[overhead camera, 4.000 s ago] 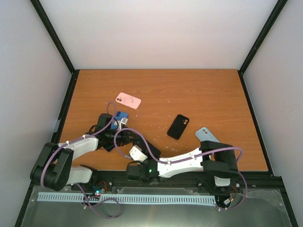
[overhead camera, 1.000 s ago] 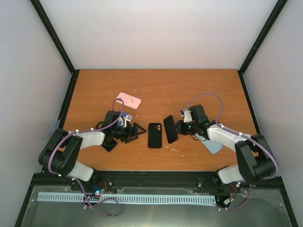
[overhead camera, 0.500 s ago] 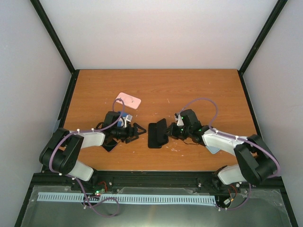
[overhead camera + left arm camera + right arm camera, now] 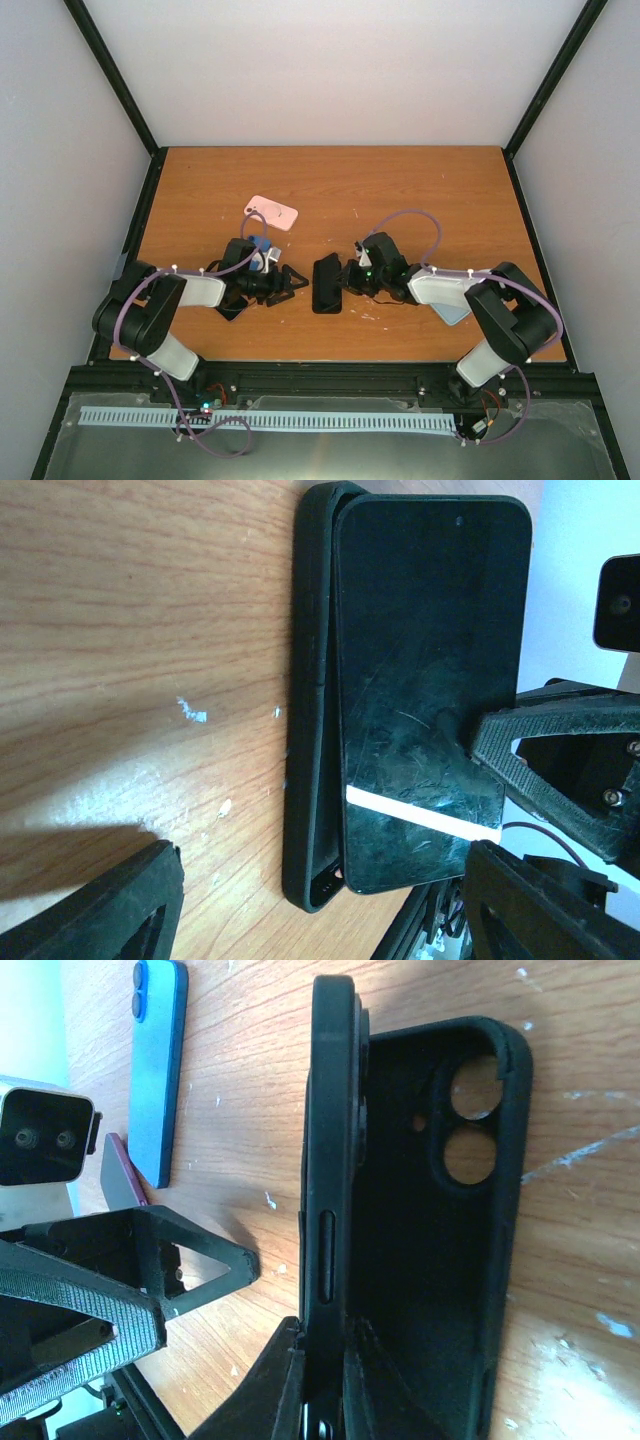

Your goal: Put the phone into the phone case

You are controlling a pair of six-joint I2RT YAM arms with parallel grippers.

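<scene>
— While the right gripper (image 4: pixel 352 274) is pinching the black phone (image 4: pixel 430 680) by one end, where is that phone sitting?
— It is standing tilted on one long edge, leaning along a side wall of the black case (image 4: pixel 440 1210). The case is lying open side up near the middle of the table (image 4: pixel 430 190). One right finger (image 4: pixel 540 750) is pressing on the screen.
— And the left gripper (image 4: pixel 288 281)?
— Its fingers (image 4: pixel 100 910) are spreading wide, gripping nothing, and pointing at the case from just beside it. A blue phone (image 4: pixel 160 1070) is lying behind that gripper.
</scene>
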